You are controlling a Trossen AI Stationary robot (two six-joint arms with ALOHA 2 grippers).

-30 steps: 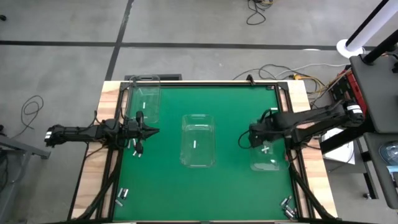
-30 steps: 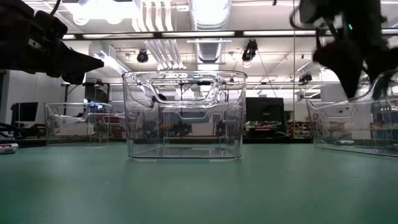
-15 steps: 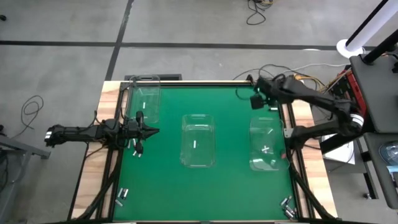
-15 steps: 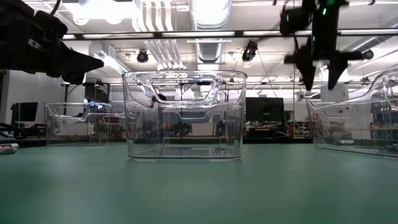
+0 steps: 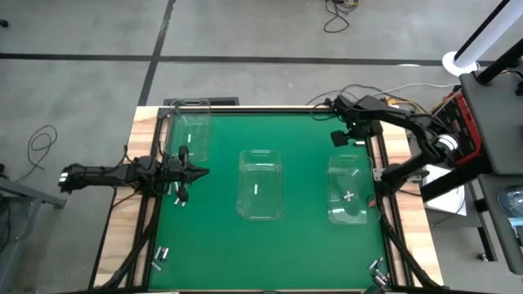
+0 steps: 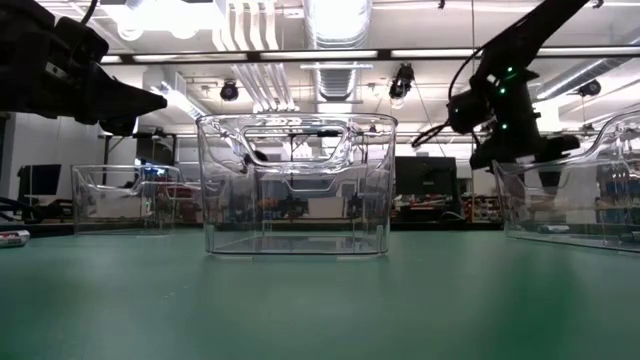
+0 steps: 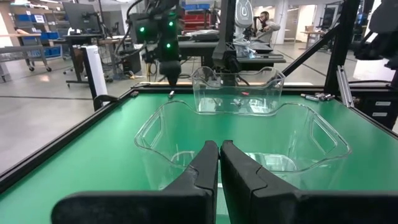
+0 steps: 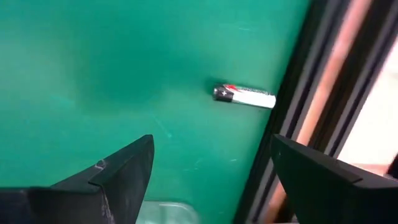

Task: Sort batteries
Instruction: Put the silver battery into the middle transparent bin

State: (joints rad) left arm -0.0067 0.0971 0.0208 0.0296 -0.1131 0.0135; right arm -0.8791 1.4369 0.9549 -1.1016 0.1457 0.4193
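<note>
Green felt mat [image 5: 310,163]; right tool [image 8: 208,171] splayed wide, empty, above small cylindrical battery [image 8: 244,96]; left tool [image 7: 219,163] pinched, empty.

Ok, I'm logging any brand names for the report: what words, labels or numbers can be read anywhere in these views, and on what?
No text can be read in any view.
The battery lying by the table's edge frame in the right wrist view has a red and dark band with a small mark, too blurred to read.
The clear bins show no labels.
Signs in the room behind are too small to read.
</note>
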